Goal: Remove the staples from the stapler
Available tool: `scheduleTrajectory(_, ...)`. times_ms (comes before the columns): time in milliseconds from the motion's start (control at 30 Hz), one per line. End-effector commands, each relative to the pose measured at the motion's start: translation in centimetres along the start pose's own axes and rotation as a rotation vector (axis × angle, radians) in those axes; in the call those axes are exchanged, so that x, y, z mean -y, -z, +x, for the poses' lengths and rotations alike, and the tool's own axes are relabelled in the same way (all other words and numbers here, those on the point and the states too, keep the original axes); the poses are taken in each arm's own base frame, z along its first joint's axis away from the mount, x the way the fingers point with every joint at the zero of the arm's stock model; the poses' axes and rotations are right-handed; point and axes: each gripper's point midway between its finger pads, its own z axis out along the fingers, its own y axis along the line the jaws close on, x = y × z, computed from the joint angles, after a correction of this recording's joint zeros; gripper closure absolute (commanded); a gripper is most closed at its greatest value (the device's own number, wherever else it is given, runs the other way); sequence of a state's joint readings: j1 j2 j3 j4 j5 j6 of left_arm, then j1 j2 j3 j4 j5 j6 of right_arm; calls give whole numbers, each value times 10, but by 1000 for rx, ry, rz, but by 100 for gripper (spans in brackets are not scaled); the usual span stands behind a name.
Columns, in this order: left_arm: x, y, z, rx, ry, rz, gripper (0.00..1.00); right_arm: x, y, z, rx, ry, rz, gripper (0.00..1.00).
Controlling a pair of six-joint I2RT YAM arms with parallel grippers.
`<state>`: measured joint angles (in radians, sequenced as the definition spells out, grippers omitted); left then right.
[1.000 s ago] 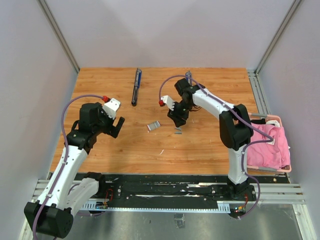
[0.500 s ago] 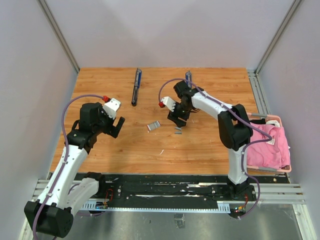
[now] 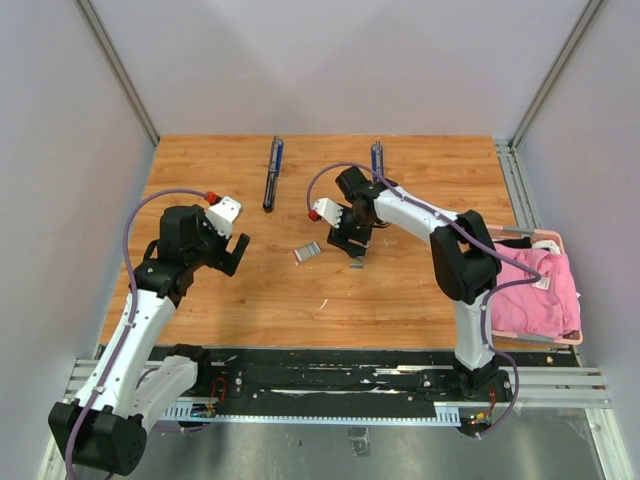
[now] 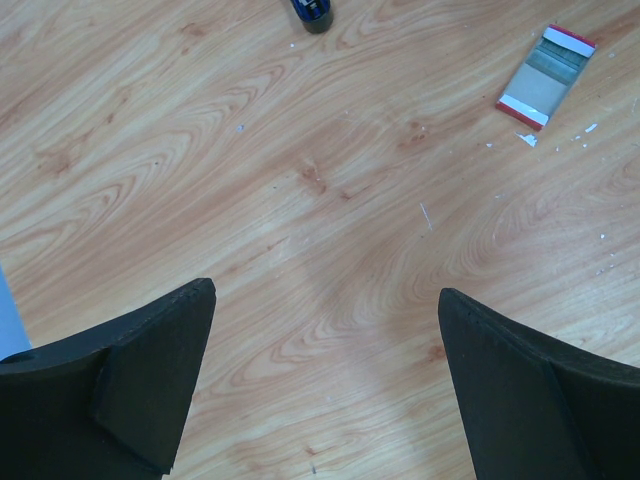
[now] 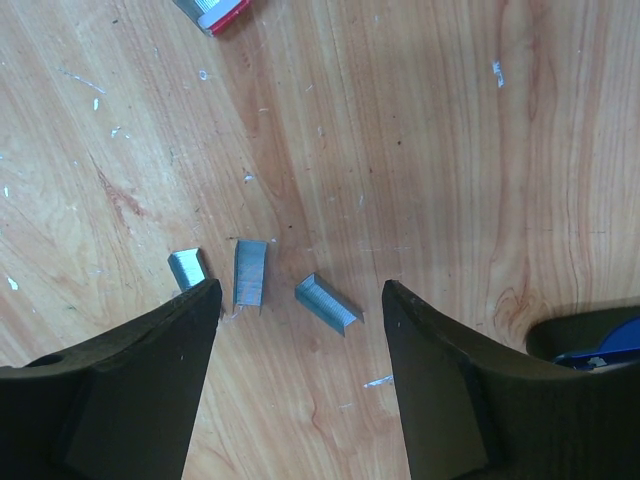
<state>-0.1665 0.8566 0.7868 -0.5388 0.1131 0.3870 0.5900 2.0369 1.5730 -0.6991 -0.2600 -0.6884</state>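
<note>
Three short silvery staples strips (image 5: pixel 250 273) lie apart on the wooden table; in the top view they show as small grey marks (image 3: pixel 356 263). My right gripper (image 5: pixel 302 285) hangs open just above them, holding nothing; the top view shows it (image 3: pixel 349 246) mid-table. A long dark blue stapler (image 3: pixel 272 173) lies at the back. A second blue stapler (image 3: pixel 377 155) is partly hidden behind the right arm, and its blue edge (image 5: pixel 603 340) shows at the lower right of the right wrist view. My left gripper (image 4: pixel 325 290) is wide open over bare wood, at the left (image 3: pixel 233 254).
A small flat white box with red ends (image 3: pixel 307 251) lies between the two grippers, also seen from the left wrist (image 4: pixel 546 76) and at the top edge of the right wrist view (image 5: pixel 212 12). A pink cloth in a basket (image 3: pixel 541 288) sits off the table's right edge.
The right gripper's jaws have widened and the arm has shifted slightly left over the staples. The left arm has stayed put.
</note>
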Motion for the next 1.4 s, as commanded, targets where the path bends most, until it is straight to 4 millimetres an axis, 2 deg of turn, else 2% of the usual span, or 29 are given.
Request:
scheduleTrajectory(0,-2,-1,-2,14,-2,-7,2,-8,-12,5,-47,15,-9,32)
scheduleTrajectory(600,-2,-2,-1,10,-3,-4,2,-8,-21,12,-87,31,6,32)
scheduleTrajectory(967,-1,-3,-1,10,-2,-1,2,4,-23,18,-120,44,77,31)
scheduleTrajectory(1367,-1,-2,-2,12,-2,-1,2,19,-16,23,-153,69,157,31)
